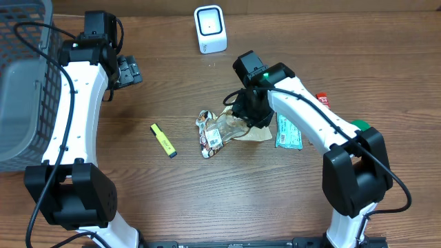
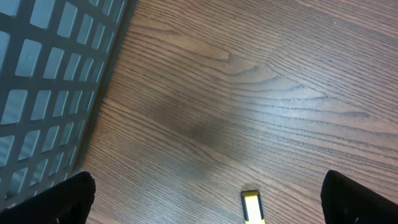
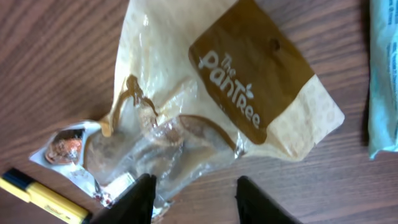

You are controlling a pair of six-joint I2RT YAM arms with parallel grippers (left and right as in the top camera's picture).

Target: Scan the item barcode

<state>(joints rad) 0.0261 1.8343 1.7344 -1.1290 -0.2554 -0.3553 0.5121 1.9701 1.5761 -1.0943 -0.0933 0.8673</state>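
Overhead view: you have the snack bag (image 1: pixel 238 128) lying flat at mid tabletop (image 1: pixel 172 200), tan and brown with a clear crumpled end. Right gripper (image 1: pixel 249 109) sits directly over it. White scanner (image 1: pixel 209 29) stands well apart at the far edge. Yellow marker (image 1: pixel 164 140) lies to the bag's left, teal packet (image 1: pixel 288 132) just beside it on the right. Left gripper (image 1: pixel 129 71) hangs near the grey basket (image 1: pixel 21 83).

Left wrist view: left gripper (image 2: pixel 205 199) jaws spread wide, nothing between them but bare wood. Basket wall (image 2: pixel 50 74) at left, marker tip (image 2: pixel 251 206) at the bottom edge.

Right wrist view: right gripper (image 3: pixel 196 199) jaws part-way apart, bare wood between them, closing. One fingertip (image 3: pixel 140 199) overlaps the bag's (image 3: pixel 249 93) clear end. Marker (image 3: pixel 37 196) lower left, packet (image 3: pixel 384 74) at the right edge.
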